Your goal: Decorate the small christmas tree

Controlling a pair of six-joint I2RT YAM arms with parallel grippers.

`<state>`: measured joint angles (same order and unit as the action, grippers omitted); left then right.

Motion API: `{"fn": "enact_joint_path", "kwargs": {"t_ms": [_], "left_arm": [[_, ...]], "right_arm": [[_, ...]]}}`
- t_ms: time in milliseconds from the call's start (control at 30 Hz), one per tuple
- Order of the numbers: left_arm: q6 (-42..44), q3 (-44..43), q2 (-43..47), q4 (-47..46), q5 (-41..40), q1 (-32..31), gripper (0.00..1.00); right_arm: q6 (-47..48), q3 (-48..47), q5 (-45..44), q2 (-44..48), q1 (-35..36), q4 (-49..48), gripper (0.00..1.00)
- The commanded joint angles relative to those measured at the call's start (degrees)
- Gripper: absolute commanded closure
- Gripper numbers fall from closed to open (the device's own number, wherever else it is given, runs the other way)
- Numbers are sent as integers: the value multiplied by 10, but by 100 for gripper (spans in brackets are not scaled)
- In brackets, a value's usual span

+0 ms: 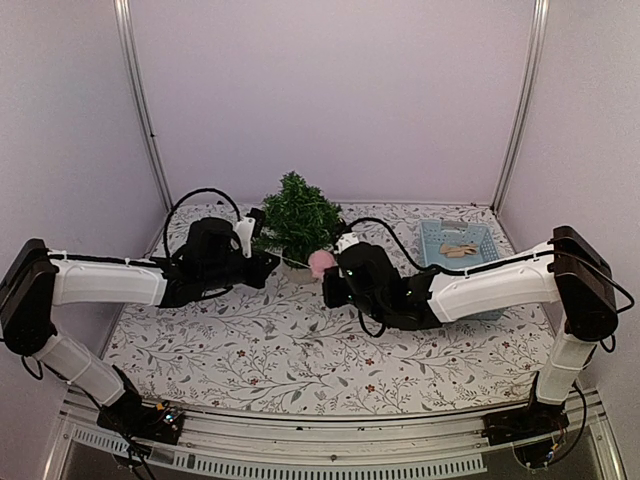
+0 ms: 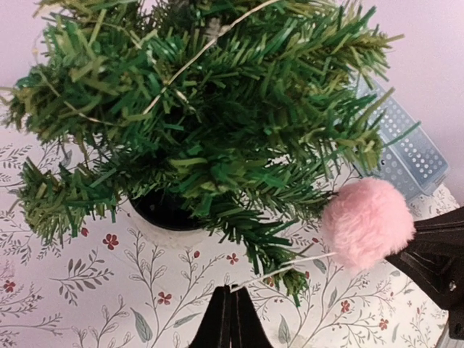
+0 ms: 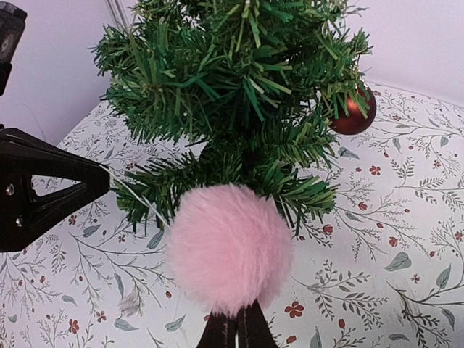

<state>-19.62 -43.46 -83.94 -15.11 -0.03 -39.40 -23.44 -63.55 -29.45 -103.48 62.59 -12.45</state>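
Observation:
The small christmas tree (image 1: 297, 213) stands at the back middle of the table, its white pot rim (image 2: 148, 230) just showing under the branches. A fluffy pink pompom (image 1: 321, 263) hangs just in front of its lower branches. My right gripper (image 3: 237, 317) is shut on the underside of the pompom (image 3: 228, 246). A thin pale string (image 2: 290, 264) runs from the pompom (image 2: 368, 223) to my left gripper (image 2: 232, 291), which is shut on the string's end. A red bauble (image 3: 353, 116) hangs on a branch of the tree (image 3: 232, 80).
A light blue slotted basket (image 1: 458, 245) with small pale items sits at the back right, behind my right arm. A floral cloth (image 1: 270, 350) covers the table. Pale walls and metal posts close the back and sides.

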Motion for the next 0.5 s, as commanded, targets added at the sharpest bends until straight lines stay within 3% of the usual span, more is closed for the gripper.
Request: {"fn": "enact_joint_path", "kwargs": {"t_ms": [0,467], "left_arm": [[-4,10,8,-1,-23,14,100],[-17,23,4,-7,-29,27,100]], "right_arm": [[-11,9,-14,-1,0,18,100],[-18,11,-14,-2,0,27,100]]}}
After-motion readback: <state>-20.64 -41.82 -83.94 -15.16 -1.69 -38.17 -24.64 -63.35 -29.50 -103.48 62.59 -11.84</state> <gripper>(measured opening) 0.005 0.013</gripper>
